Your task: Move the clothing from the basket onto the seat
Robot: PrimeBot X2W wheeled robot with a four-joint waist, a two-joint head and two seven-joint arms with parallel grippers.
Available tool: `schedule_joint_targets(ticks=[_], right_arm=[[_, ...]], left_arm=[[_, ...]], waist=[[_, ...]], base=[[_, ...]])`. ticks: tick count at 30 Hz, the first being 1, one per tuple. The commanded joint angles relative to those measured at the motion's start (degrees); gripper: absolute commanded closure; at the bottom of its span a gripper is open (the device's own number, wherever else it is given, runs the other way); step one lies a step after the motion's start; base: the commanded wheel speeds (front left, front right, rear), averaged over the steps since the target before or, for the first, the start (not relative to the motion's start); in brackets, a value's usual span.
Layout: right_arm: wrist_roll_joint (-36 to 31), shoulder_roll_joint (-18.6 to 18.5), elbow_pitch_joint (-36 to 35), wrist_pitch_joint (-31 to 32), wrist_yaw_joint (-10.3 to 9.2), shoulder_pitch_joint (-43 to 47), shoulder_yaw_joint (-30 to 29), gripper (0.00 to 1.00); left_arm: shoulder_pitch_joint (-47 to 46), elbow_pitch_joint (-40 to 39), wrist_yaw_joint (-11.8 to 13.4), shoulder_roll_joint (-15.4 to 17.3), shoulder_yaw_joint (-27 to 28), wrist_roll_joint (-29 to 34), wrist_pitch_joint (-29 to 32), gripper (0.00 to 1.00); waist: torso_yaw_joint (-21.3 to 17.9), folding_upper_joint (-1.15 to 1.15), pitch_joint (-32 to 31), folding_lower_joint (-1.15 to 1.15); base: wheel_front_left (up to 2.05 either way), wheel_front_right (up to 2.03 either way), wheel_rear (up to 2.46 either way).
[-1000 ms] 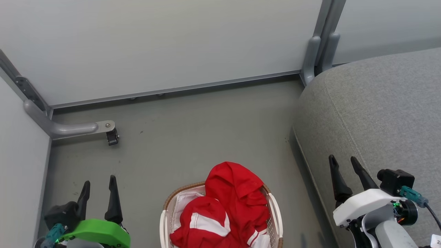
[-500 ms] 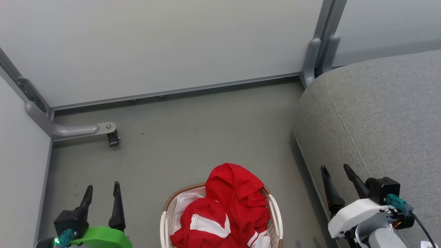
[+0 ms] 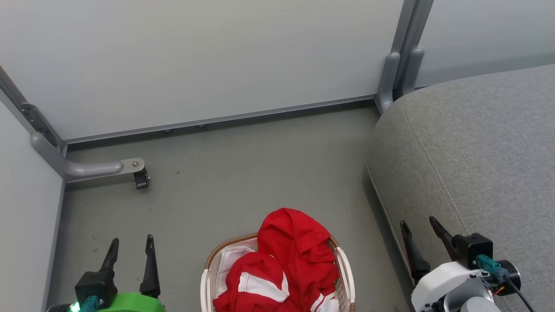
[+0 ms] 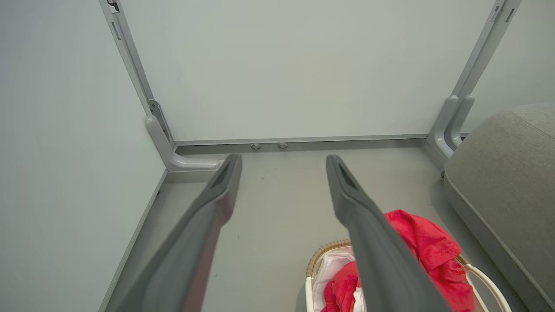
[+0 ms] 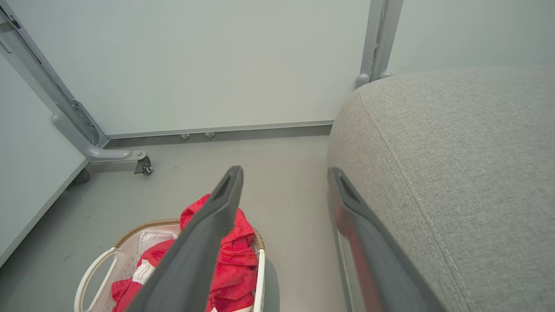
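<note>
In the head view, one basket point(image 3: 345, 271) was seen on the grey floor point(image 3: 260, 173) at the bottom centre. One item of red clothing point(image 3: 295, 251) was heaped inside it, rising above the brown rim, with one white panel and thin white stripes showing. One white liner sheet point(image 3: 227, 260) was seen in the basket's left part, beside the garment. One grey seat point(image 3: 477, 151) was seen to the right, apart from the basket. Two grippers were counted: the left gripper point(image 3: 132, 239) at the lower left, its two fingers spread apart over the floor, and the right gripper point(image 3: 418, 221) at the lower right, its two fingers likewise spread, beside the seat's front edge. One small caster point(image 3: 141, 178) was seen at the foot of the left wall panel.

In the left wrist view, two fingers were seen parted, with the floor between them; the basket and clothing were partly hidden behind one of them.

In the right wrist view, two parted fingers were counted again. The clothing was seen in the basket at the lower left, one white loop handle was visible, and the seat lay to the right.
</note>
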Motion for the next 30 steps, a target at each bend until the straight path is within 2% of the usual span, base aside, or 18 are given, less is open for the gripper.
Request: schedule_joint_targets(ticks=[1,7,18,30], right_arm=[[-1.2,-0.1,0.2,-0.6,0.00,0.8,-0.1,0.00],[-3.5,0.2,0.6,-1.1,0.00,1.1,-0.1,0.00],[-2.5,0.2,1.2,-1.1,0.00,0.7,-0.3,0.00],[-1.6,0.4,-2.7,-1.1,-0.01,-4.6,0.4,0.00]], left_arm=[[0.7,-0.3,-0.1,0.0,0.2,1.0,-0.6,0.00],[1.1,-0.4,-0.2,-0.1,0.6,2.8,-1.2,0.00],[1.1,0.3,-0.3,-0.3,-0.1,0.9,-1.0,0.00],[-4.5,2.1,-0.3,-0.2,-5.0,-1.4,-1.0,0.00]], waist=[[0.0,0.00,0.0,0.00],[-0.2,0.00,0.1,0.00],[-0.7,0.00,0.8,0.00],[-2.8,0.00,9.3,0.00]], base=[[0.00,0.00,0.00],[0.00,0.00,0.00],[0.00,0.00,0.00],[0.00,0.00,0.00]])
